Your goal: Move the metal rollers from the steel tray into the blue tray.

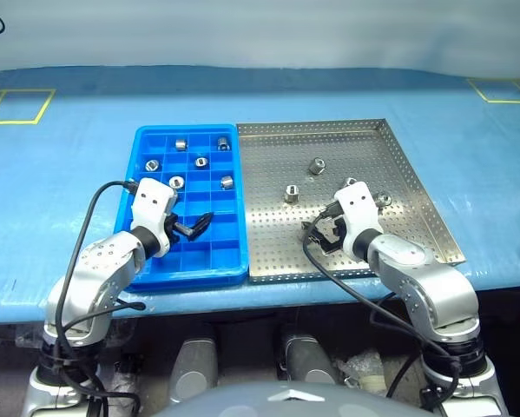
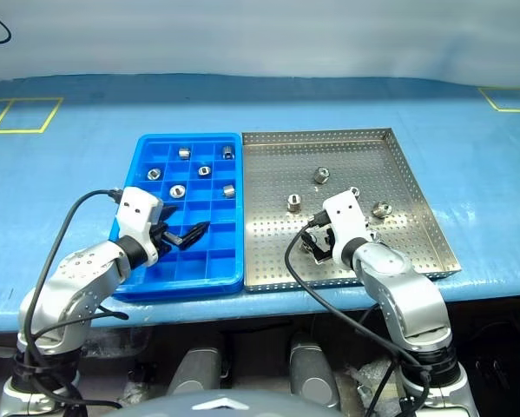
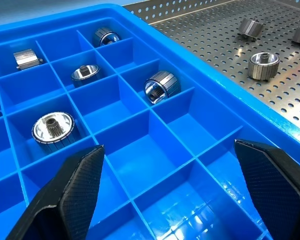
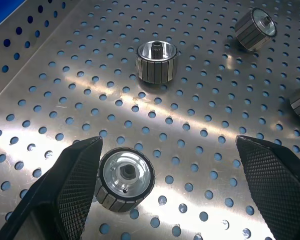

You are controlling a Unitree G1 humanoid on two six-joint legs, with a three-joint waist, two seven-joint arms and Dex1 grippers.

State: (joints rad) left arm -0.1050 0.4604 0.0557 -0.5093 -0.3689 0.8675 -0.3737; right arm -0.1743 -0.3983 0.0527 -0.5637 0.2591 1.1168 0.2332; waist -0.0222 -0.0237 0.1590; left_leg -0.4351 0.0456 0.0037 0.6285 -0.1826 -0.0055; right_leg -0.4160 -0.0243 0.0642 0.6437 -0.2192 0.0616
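Steel tray (image 1: 416,187) holds rollers (image 1: 292,193) (six sit in the blue tray (image 1: 151,261)); both grippers' jaws gape wide, empty.

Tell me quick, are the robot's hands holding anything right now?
Left gripper: open, holding nothing, over the blue tray.
Right gripper: open, holding nothing, a metal roller between its fingers on the steel tray.

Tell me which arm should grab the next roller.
Right: its open gripper already hangs over the steel tray, a roller between the fingers. The left gripper hangs open over the blue tray.
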